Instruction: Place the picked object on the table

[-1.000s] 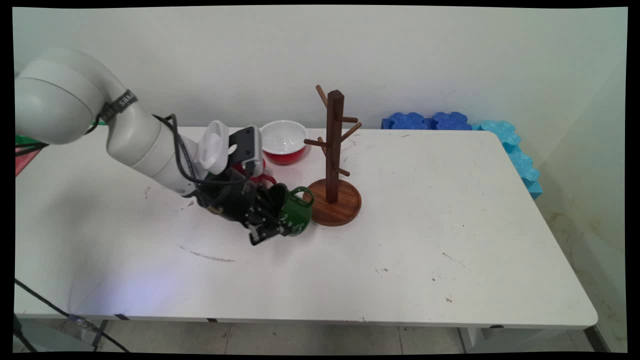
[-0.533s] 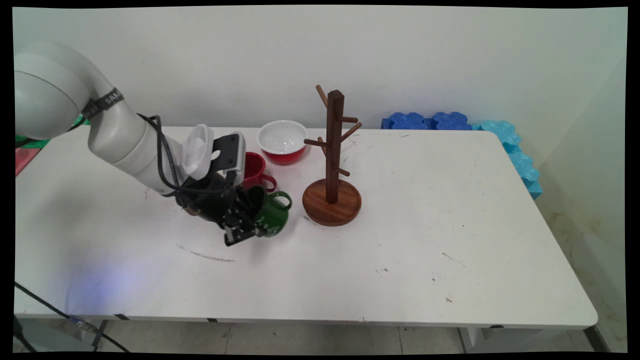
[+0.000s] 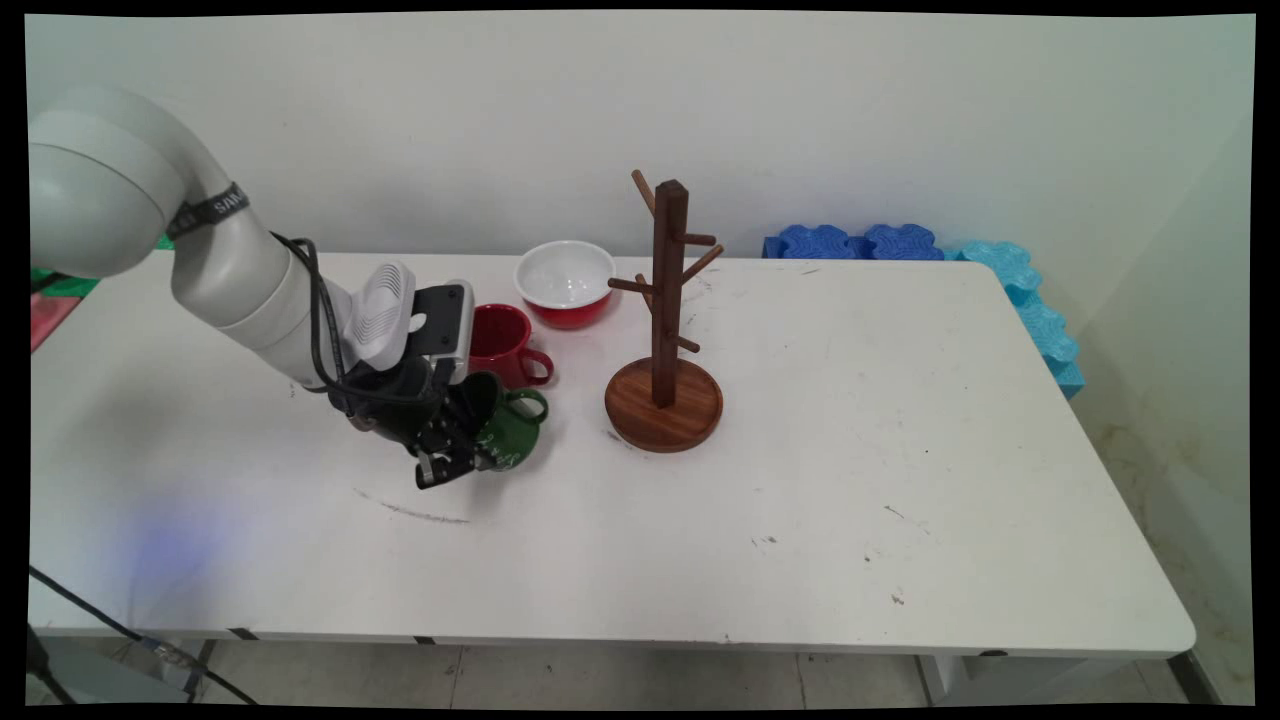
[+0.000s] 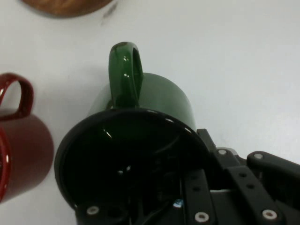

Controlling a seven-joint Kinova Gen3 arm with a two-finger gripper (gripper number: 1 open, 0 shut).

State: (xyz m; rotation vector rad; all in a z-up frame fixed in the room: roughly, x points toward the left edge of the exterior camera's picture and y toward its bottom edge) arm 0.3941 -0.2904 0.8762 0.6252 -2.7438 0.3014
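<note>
My black gripper (image 3: pixel 462 450) is shut on the rim of a green mug (image 3: pixel 510 432), one finger inside it and one outside. The mug is tilted, its mouth toward the hand and its handle (image 3: pixel 530 400) pointing toward the wooden stand. In the hand view the green mug (image 4: pixel 154 101) fills the middle, dark inside, handle (image 4: pixel 124 75) pointing up, with my gripper (image 4: pixel 192 183) at its rim. A red mug (image 3: pixel 500 340) stands just behind it, also at the left edge as the red mug (image 4: pixel 21 140) in the hand view.
A wooden mug tree (image 3: pixel 665 330) with pegs stands on its round base right of the mugs; the base's edge (image 4: pixel 65 7) shows at the hand view's top. A red bowl with white inside (image 3: pixel 565 282) sits behind. Blue foam blocks (image 3: pixel 900 245) line the far right edge.
My gripper has carried the green mug leftward, away from the mug tree's base to a spot in front of the red mug. The red mug, hidden before, is now uncovered.
</note>
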